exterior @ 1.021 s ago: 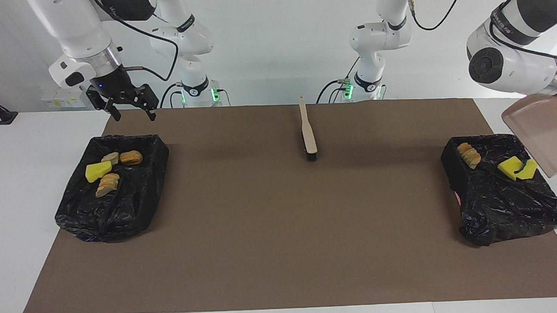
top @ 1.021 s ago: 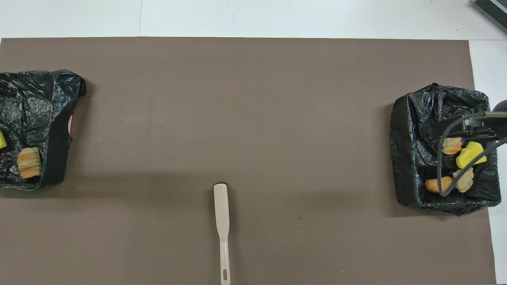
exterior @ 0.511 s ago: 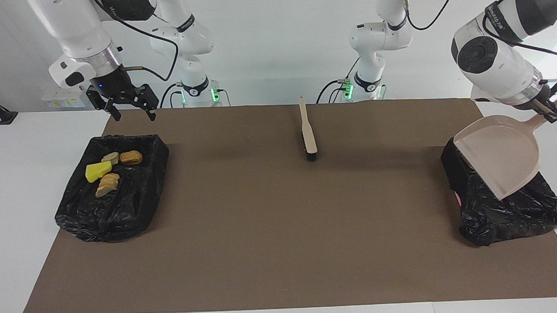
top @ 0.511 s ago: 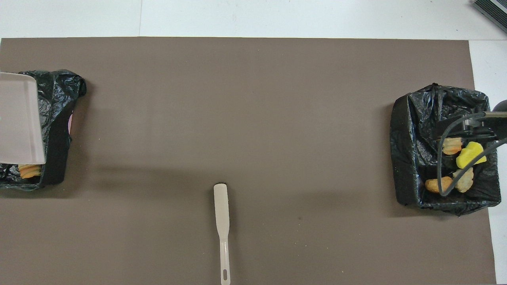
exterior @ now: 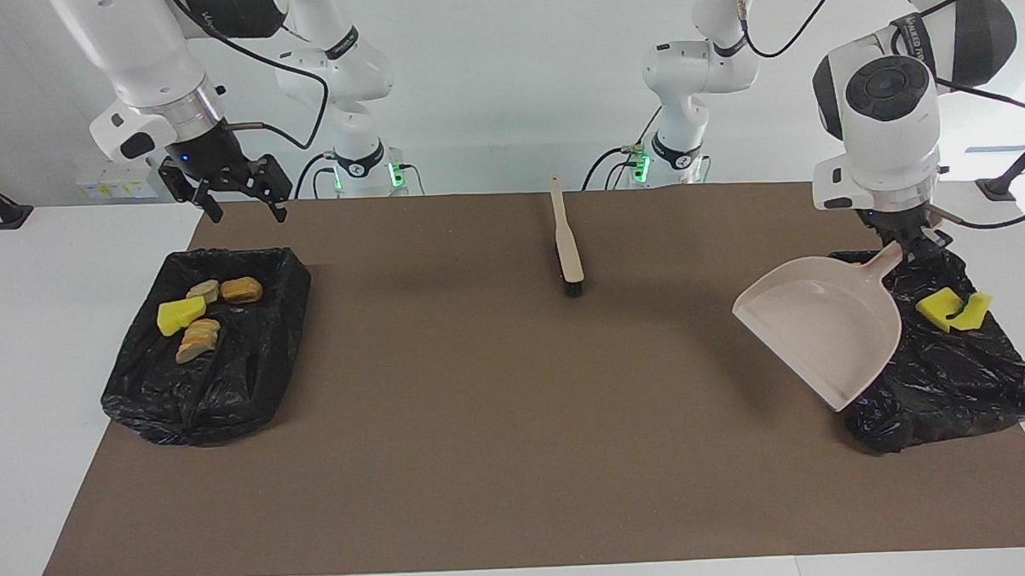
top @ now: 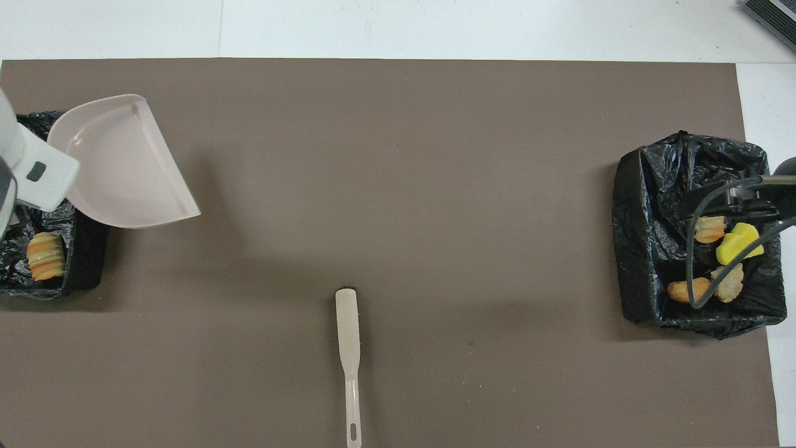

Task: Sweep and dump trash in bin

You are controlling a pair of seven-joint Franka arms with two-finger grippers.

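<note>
- Table (exterior: 20,356): white top, covered across most of its width by a brown rectangular mat (exterior: 517,424).
- Left claw (exterior: 907,244): pinching the handle of a beige plastic dustpan (exterior: 817,328), which hangs tilted in the air, its pan over the mat beside the black-bag-lined bin at the left arm's end (exterior: 950,375); the pan shows nothing inside.
- Right claw (exterior: 241,208): fingers spread, holding nothing, up over the black-bag-lined bin at the right arm's end (exterior: 201,393); this arm waits.
- Trash, left arm's end: two bright yellow sponge wedges (exterior: 952,311) lie touching in the bin; a tan-orange ridged foam lump (top: 45,264) lies in the same bin, seen from overhead, the dustpan hiding it in the facing view.
- Trash, right arm's end: one yellow sponge wedge (exterior: 179,315) and three tan foam lumps (exterior: 240,290) lie close together in the bin.
- Beige long-handled brush with dark bristles (exterior: 567,252): lying flat on the mat midway between the bins, handle toward the robots, well apart from both claws.
</note>
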